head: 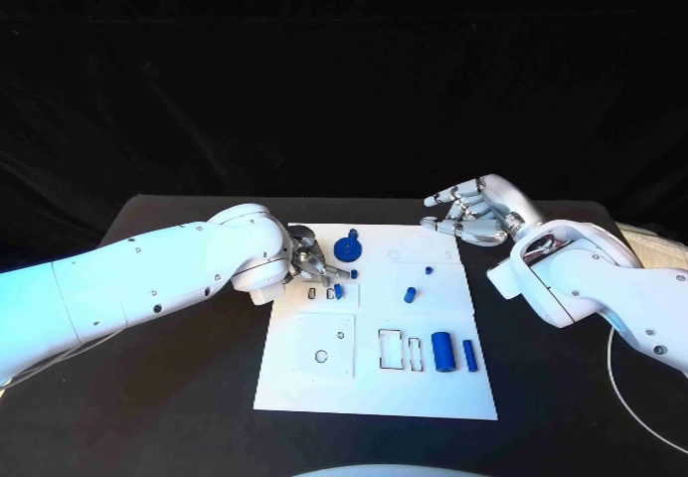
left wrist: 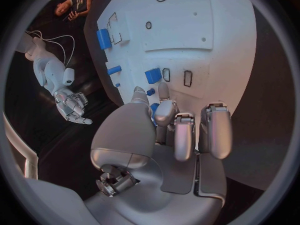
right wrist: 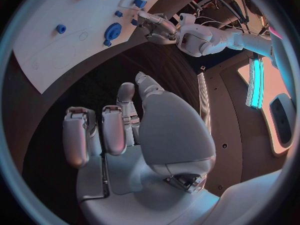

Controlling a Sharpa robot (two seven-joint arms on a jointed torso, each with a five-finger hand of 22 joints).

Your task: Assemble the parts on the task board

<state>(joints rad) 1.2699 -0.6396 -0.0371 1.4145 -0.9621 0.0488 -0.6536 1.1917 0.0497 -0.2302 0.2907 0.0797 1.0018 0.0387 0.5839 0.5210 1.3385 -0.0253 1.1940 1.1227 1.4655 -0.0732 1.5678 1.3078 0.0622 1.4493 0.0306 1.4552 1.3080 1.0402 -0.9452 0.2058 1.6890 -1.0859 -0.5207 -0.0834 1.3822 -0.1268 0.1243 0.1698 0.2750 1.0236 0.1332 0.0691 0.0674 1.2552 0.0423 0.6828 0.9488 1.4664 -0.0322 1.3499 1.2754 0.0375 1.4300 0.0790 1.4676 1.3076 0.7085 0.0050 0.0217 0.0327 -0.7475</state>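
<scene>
- Left hand [head: 313, 262] hangs low over the far-left part of the white board [head: 430, 383], fingers curled down among the small blue pieces by the slots. A little blue piece [left wrist: 150, 91] sits right at its fingertips [left wrist: 164, 91]; whether it is pinched or only touched, I cannot tell.
- Right hand [head: 473, 214] floats off the board's far right corner, over bare black table [head: 172, 417], fingers loosely spread and holding nothing.
- Blue gear [head: 350, 246] lies just beyond the left hand, toward the far edge of the board. It is much closer to that hand than to the right one.
- Short blue peg [head: 411, 294] lies mid-board, between the two hands. Its long axis runs roughly toward the robot.
- Two blue blocks [head: 443, 351] lie side by side near the board's front right, long axes also running front to back, just beside the empty rectangular slots [head: 390, 348].
- My judgement: the left hand is the one at work, and its next move is short, onto the slots under its fingers.
- Room is tight there, with pieces crowding the fingertips. The board's middle and the table on both sides are open.
</scene>
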